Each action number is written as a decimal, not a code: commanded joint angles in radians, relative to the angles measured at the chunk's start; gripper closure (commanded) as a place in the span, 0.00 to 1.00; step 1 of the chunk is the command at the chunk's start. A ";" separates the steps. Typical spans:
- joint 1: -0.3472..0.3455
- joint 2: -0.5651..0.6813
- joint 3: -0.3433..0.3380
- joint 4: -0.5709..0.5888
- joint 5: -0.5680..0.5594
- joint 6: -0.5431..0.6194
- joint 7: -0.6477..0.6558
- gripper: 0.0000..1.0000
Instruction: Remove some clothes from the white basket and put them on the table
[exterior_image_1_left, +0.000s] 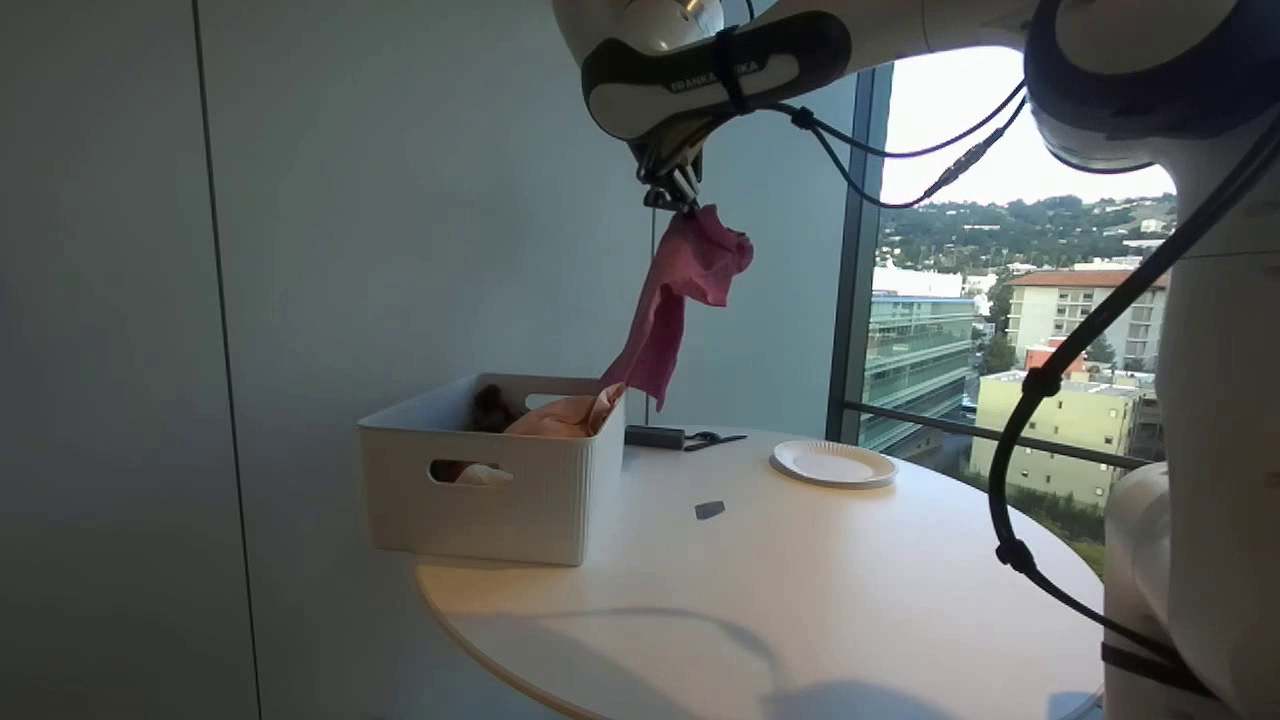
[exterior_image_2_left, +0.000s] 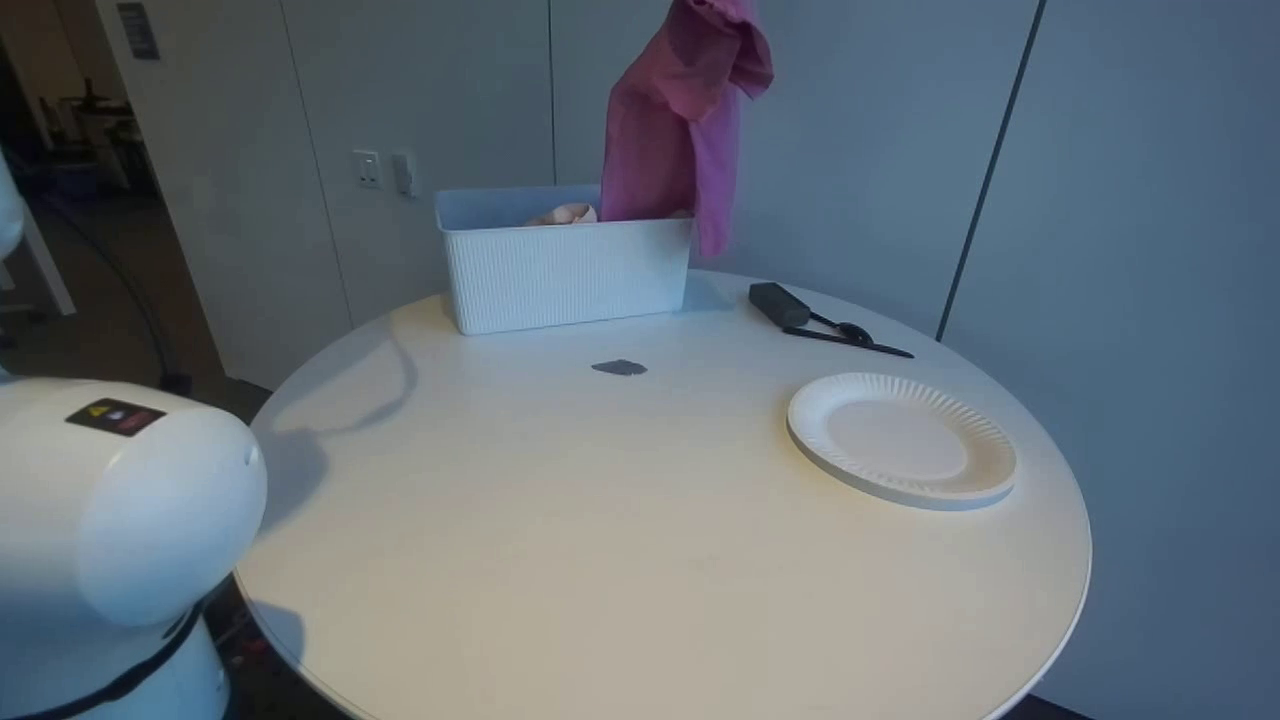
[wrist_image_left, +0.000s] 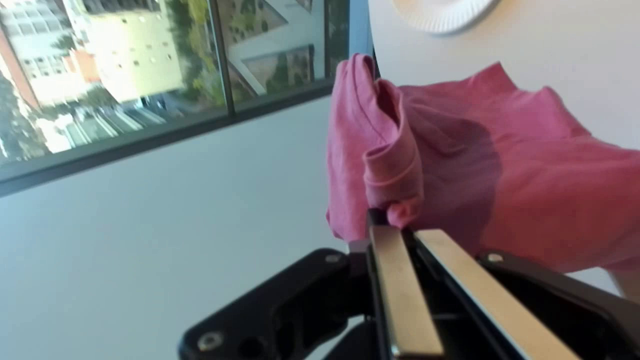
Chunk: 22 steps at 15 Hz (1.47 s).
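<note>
Pink garment (exterior_image_1_left: 690, 265), likely shirt: gripper (wrist_image_left: 395, 225) clamped on it, lower folds hanging at white basket (exterior_image_1_left: 475, 515). Step: removal, apparently. Next: lift clear, lay on table (exterior_image_2_left: 600, 520).

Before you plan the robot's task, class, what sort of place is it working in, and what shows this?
Probably an office or lab room on an upper floor: a tall window looks down on buildings, the wall is plain and panelled, and a robot arm stands beside a round table.
</note>
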 joint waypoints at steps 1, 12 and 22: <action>-0.053 -0.184 0.149 -0.244 -0.131 -0.244 0.091 0.96; -0.123 -0.524 0.264 -0.817 0.205 -0.628 0.225 0.97; -0.207 -0.463 0.228 -0.928 0.286 0.126 0.444 0.97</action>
